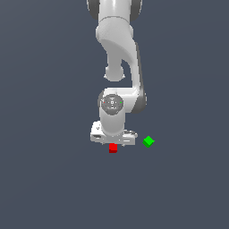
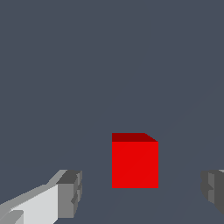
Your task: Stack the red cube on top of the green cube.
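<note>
The red cube [image 1: 113, 148] lies on the dark floor directly under my white gripper [image 1: 112, 142]. In the wrist view the red cube [image 2: 134, 164] shows between the two grey fingertips [image 2: 70, 194], with wide gaps on both sides and no contact. My gripper [image 2: 142, 192] is open and hovers low over the cube. The green cube [image 1: 148, 142] sits corner-on like a diamond on the floor, a short way toward the exterior view's right of the red cube. It does not show in the wrist view.
The white arm [image 1: 118, 53] rises behind the gripper toward the top of the exterior view. Plain dark grey floor [image 1: 53, 179] surrounds both cubes.
</note>
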`<state>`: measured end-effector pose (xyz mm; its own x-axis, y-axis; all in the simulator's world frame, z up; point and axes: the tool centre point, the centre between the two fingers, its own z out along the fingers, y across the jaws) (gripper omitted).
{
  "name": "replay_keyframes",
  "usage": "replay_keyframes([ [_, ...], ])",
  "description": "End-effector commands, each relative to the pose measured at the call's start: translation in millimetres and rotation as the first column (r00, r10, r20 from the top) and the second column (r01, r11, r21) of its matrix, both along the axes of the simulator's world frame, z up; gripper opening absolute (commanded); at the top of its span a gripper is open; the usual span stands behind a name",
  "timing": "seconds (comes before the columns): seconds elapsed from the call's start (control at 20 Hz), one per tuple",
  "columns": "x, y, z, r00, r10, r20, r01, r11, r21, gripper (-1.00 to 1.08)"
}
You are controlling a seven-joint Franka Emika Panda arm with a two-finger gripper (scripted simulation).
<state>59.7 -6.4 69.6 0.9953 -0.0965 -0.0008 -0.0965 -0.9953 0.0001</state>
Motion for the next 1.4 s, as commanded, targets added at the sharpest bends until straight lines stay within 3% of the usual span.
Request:
replay_keyframes([
  [0.0, 0, 0, 0, 1.0, 0.0, 0.0, 0.0, 1.0, 0.0, 1.0],
  [0.9, 1, 0, -50, 1.0, 0.0, 0.001, 0.0, 1.0, 0.0, 1.0],
  [0.95, 1, 0, -50, 1.0, 0.0, 0.001, 0.0, 1.0, 0.0, -1.0],
  [1.35, 1, 0, -50, 1.0, 0.0, 0.001, 0.0, 1.0, 0.0, -1.0],
])
